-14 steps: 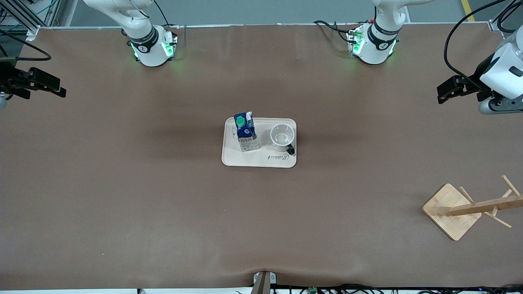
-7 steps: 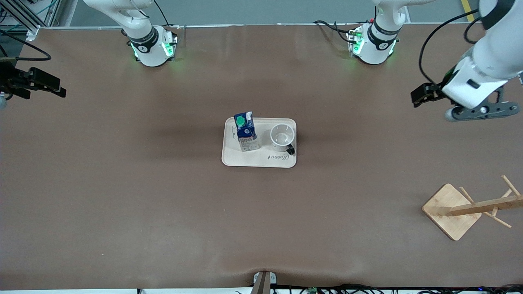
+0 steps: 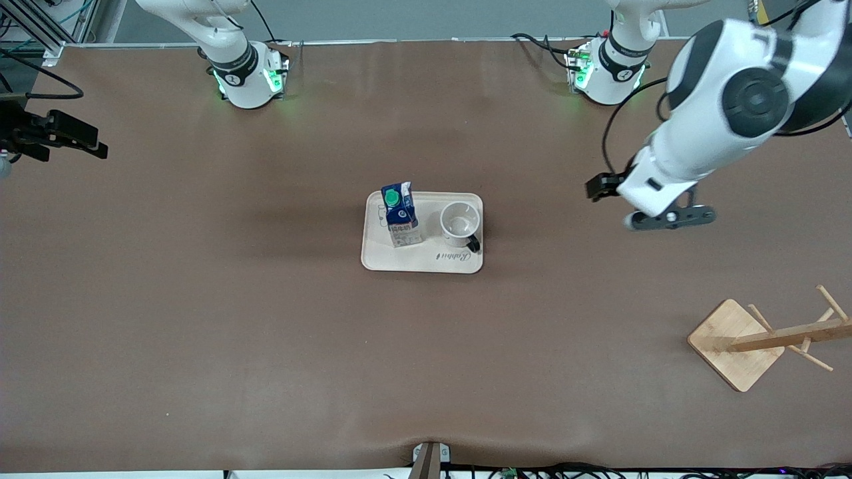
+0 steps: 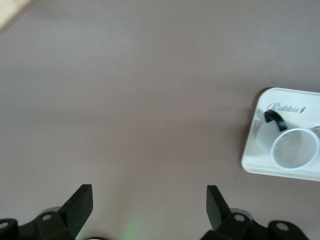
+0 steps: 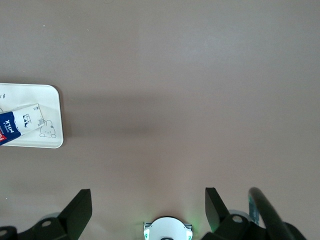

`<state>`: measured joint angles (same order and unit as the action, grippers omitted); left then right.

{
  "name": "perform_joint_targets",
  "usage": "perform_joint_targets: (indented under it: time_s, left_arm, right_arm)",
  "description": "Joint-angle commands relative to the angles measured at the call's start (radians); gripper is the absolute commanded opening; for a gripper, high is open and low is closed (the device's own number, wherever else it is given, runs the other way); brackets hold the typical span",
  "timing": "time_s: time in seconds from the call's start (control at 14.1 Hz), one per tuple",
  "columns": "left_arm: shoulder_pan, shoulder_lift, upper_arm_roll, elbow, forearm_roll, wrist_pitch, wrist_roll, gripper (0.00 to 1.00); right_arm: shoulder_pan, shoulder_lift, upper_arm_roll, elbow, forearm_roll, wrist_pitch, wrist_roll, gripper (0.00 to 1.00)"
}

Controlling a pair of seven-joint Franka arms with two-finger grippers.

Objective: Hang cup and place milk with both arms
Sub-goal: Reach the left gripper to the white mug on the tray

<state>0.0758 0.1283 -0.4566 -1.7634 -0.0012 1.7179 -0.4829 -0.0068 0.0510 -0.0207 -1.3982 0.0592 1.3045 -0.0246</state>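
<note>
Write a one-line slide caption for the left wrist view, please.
Open left gripper over bare table, with the cup standing on the tray.

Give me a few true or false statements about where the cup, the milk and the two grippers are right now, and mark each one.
1. The cup and the milk both stand on the tray. True.
2. The cup hangs on the wooden rack. False: the rack is bare, and the cup is on the tray.
3. The left gripper is open over bare table, toward the left arm's end from the tray. True.
4. The right gripper holds the milk. False: it is open and holds nothing, near the right arm's end of the table.
5. The milk lies on its side. False: it stands upright.
</note>
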Motion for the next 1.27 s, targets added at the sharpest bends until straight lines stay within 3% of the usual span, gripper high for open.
perform_joint_targets:
  time_s: [0.0, 0.5, 0.64, 1.2]
  left_arm:
    - [-0.040, 0.045, -0.062, -0.034, -0.006, 0.090, -0.188, 1.00]
    - [-0.218, 0.211, -0.059, -0.068, 0.007, 0.311, -0.473, 1.00]
    - [-0.235, 0.244, -0.060, -0.103, 0.058, 0.403, -0.541, 1.00]
    - [-0.338, 0.385, -0.057, -0.108, 0.139, 0.488, -0.749, 0.96]
  right_arm:
    - [-0.013, 0.010, 0.012, 0.025, 0.005, -0.017, 0.006, 1.00]
    - [-0.013, 0.010, 0.010, 0.025, 0.005, -0.019, 0.006, 1.00]
    - [-0.013, 0.010, 0.012, 0.025, 0.005, -0.019, 0.008, 1.00]
    - [-0.013, 0.010, 0.012, 0.025, 0.007, -0.019, 0.008, 1.00]
